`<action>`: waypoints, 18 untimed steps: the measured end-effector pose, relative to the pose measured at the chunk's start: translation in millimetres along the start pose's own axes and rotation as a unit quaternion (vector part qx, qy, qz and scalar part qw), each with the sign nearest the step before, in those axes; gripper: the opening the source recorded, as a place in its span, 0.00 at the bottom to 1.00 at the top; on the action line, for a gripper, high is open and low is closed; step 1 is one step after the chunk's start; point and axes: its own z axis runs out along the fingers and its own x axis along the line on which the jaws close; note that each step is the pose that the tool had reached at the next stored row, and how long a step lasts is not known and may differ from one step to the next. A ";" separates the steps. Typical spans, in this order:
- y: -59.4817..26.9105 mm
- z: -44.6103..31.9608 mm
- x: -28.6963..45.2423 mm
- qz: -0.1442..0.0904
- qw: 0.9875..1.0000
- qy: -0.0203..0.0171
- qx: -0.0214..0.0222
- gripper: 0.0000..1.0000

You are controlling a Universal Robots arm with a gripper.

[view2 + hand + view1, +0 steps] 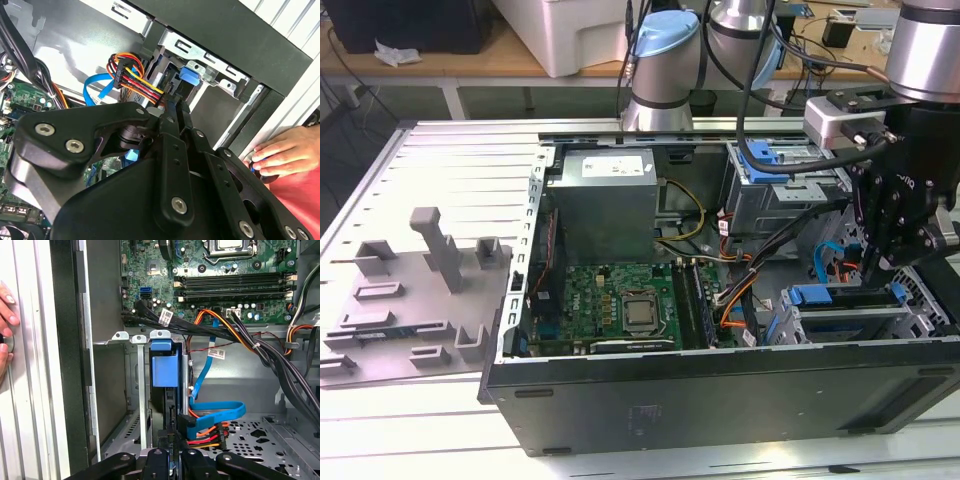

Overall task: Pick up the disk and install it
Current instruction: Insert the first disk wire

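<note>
On the slatted tabletop [450,170], an open black computer case [700,400] lying on its side. At the exterior view's left, just beside the case, a grey moulded fixture tray [410,300]. Inside, a green motherboard [620,300] with processor socket [640,312]; farther back, a grey power supply [605,195]. At far right, a metal drive cage [770,195] topped by a blue bracket [765,158]. In both wrist views, a blue flat cable [225,407] [97,82] beside an orange, red and yellow wire bundle [135,75] [207,432].

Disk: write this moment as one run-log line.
gripper | nearest blue-railed hard disk | disk edge-on in grey metal drive cage
</note>
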 end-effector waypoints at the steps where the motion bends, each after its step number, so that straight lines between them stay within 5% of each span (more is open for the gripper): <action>1: 0.0 0.2 0.0 0.000 1.000 0.000 0.000 0.17; 18: -0.4 0.6 -1.3 -0.001 1.000 0.000 0.000 0.17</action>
